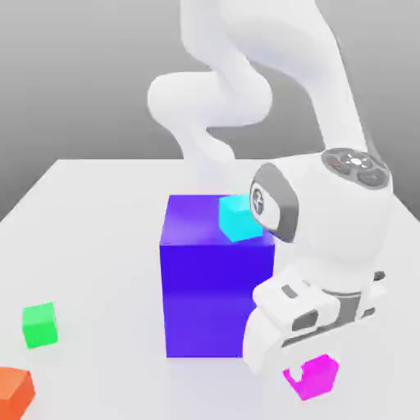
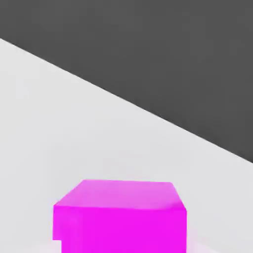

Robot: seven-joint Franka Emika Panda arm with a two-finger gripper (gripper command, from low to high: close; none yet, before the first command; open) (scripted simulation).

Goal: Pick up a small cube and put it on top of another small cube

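Legible text, labels, brands, numbers, signs: none on any cube, block, table or arm surface.

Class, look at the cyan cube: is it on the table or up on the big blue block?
Up on the block: the cyan cube rests on the blue block's top.

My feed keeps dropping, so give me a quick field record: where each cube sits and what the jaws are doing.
magenta cube: held in the jaws, above the table, near the big block's front corner at the exterior view's right
gripper: jaws shut on the magenta cube
cyan cube: on top of the blue-violet block
green cube: on the table, at the exterior view's left
orange cube: lower left corner, partly cut off
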